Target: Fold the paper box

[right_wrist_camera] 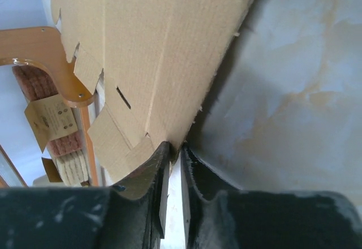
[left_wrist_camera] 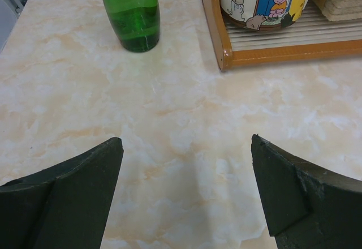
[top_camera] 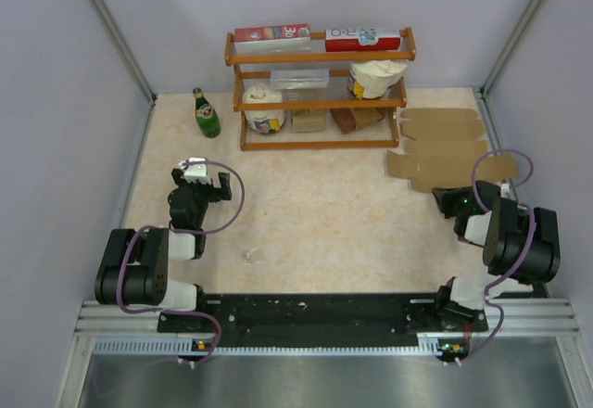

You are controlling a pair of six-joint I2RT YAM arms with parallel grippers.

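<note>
The paper box [top_camera: 445, 144] is a flat kraft-brown die-cut sheet with flaps and tabs, lying at the right back of the table beside the shelf. In the right wrist view the sheet [right_wrist_camera: 158, 45] rises from the tabletop, its near corner pinched between the two dark fingers. My right gripper [right_wrist_camera: 176, 147] is shut on that corner, and from above it [top_camera: 451, 197] sits at the sheet's near edge. My left gripper [top_camera: 211, 185] hovers over bare table on the left. Its jaws stand wide open [left_wrist_camera: 185, 140] with nothing between them.
A wooden shelf [top_camera: 320, 88] with cartons, rolls and blocks stands at the back centre, close to the sheet's left edge [right_wrist_camera: 51, 51]. A green bottle [top_camera: 206, 114] [left_wrist_camera: 131, 11] stands left of it, ahead of the left gripper. A small scrap [top_camera: 252, 256] lies near the table's front edge, left of centre. Walls enclose three sides.
</note>
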